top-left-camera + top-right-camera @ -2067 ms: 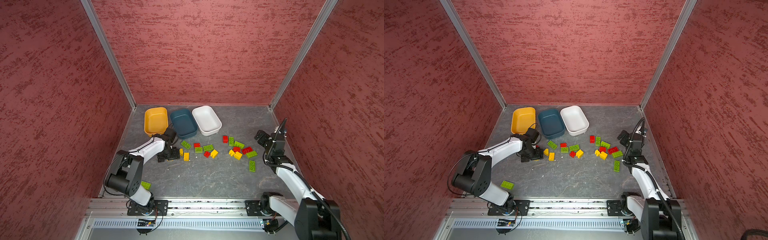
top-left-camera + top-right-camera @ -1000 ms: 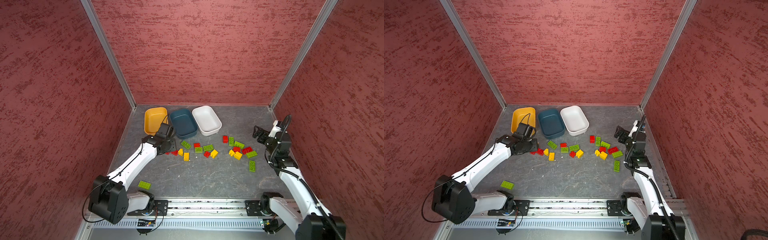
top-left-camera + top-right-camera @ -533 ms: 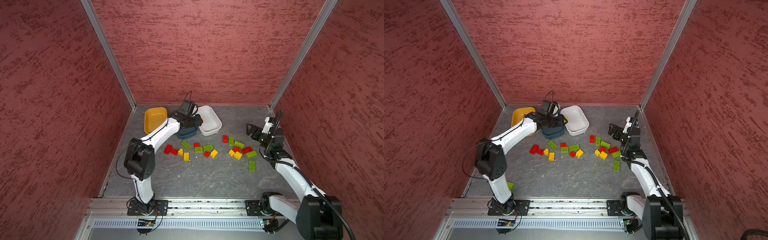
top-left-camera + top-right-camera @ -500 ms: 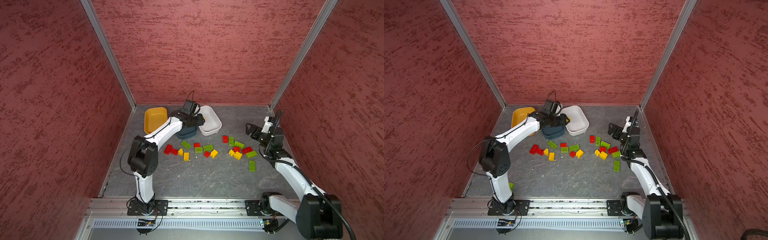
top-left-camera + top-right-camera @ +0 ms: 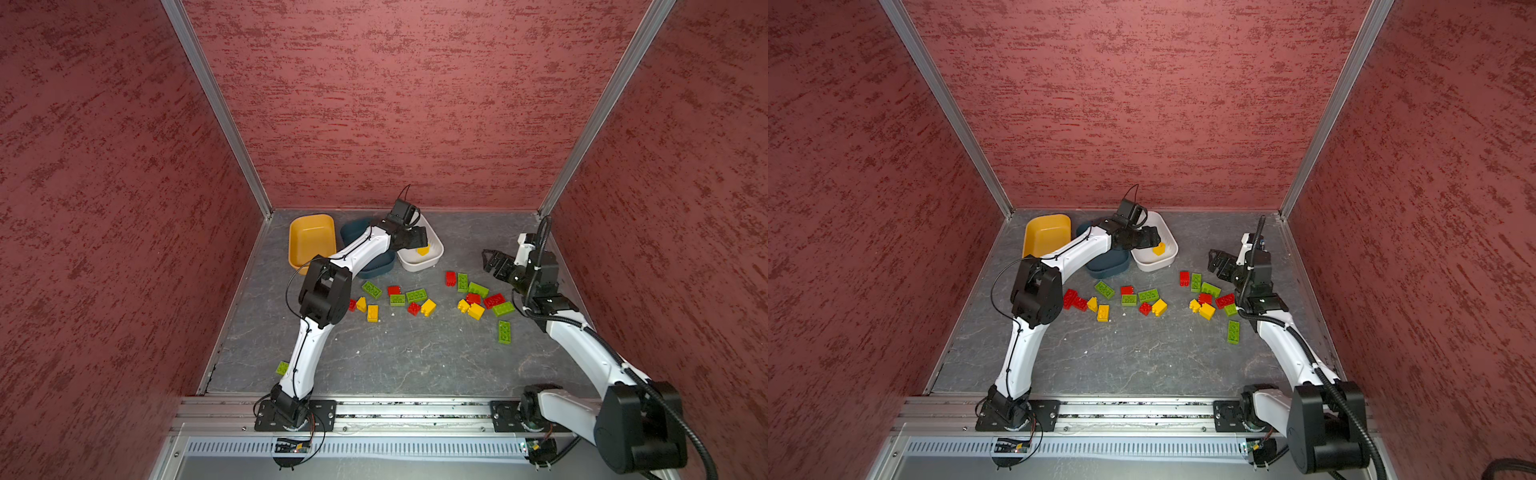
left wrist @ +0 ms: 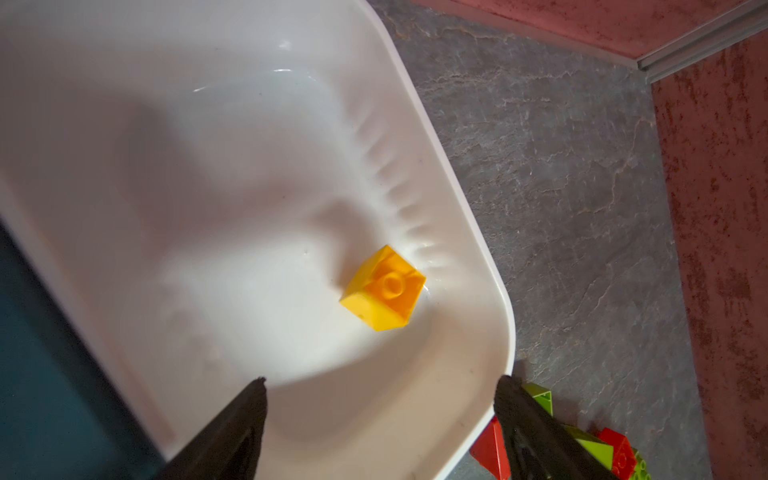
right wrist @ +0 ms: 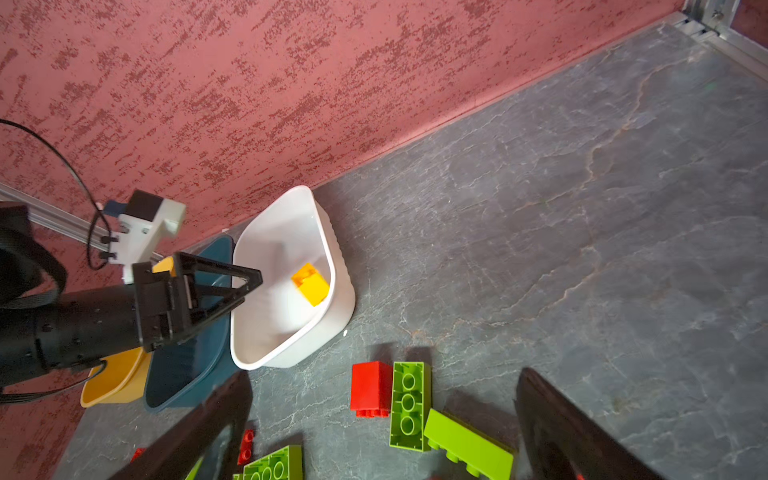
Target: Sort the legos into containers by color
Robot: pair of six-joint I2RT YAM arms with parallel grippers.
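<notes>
1. One yellow brick was found lying loose in the white tub, close to one wall. Half a second earlier it had been carried above the tubs by the left gripper.
2. That gripper's jaws were seen parted and empty over the tub, so the drop was judged complete.
3. The white tub was thereby claimed for yellow. No bricks were seen in the mustard tub or the teal tub, the latter partly hidden by the arm.
4. The right gripper was held spread wide and empty above the right-hand bricks, much as before.
5. The remaining legos — red, green and yellow — were left scattered on the grey veined floor before the tubs, with one green brick well apart by the left arm's base.
6. The floor was enclosed by red textured walls.
</notes>
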